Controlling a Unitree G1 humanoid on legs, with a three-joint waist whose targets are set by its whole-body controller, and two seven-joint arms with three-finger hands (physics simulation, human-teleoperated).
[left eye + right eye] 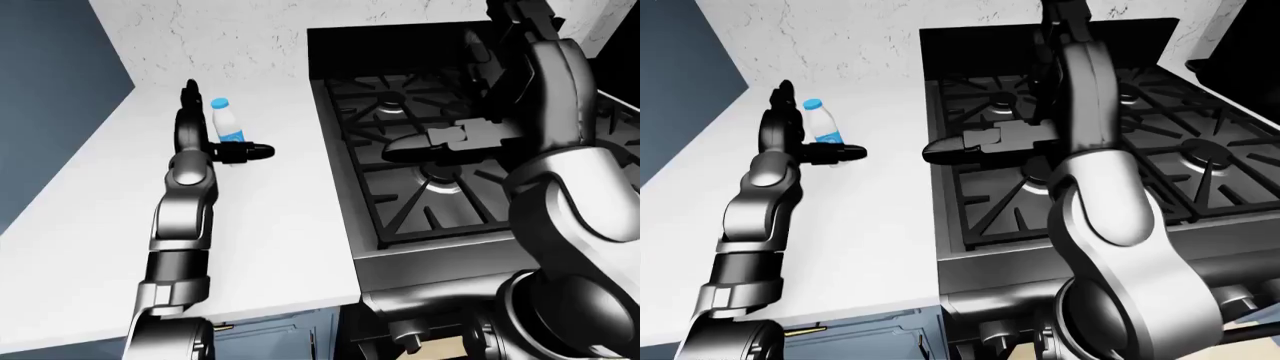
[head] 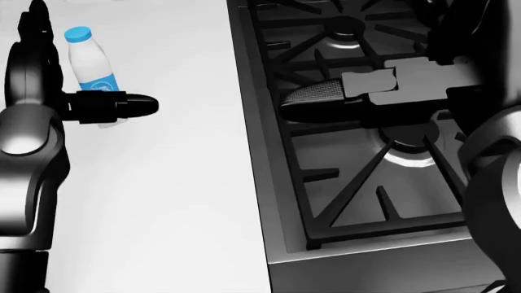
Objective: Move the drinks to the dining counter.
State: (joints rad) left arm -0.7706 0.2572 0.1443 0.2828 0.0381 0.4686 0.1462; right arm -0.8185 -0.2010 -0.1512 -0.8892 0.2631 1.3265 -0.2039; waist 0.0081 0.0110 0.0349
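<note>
A small white bottle with a blue cap and blue label [image 2: 88,64] stands upright on the white counter [image 2: 179,183], at the upper left of the head view. My left hand [image 2: 91,61] is open at the bottle: its fingers [image 2: 32,36] rise on the bottle's left and its thumb [image 2: 122,107] crosses in front of the bottle's lower part. The fingers are not closed round it. My right hand [image 2: 325,101] is open and empty, held above the stove's left burners, one finger pointing left.
A black gas stove with iron grates [image 1: 440,187] fills the right side, its steel front edge [image 1: 450,259] level with the counter. A marbled backsplash [image 1: 230,37] stands behind. A dark blue wall [image 1: 50,90] bounds the counter's left. Blue cabinets [image 1: 270,330] lie below.
</note>
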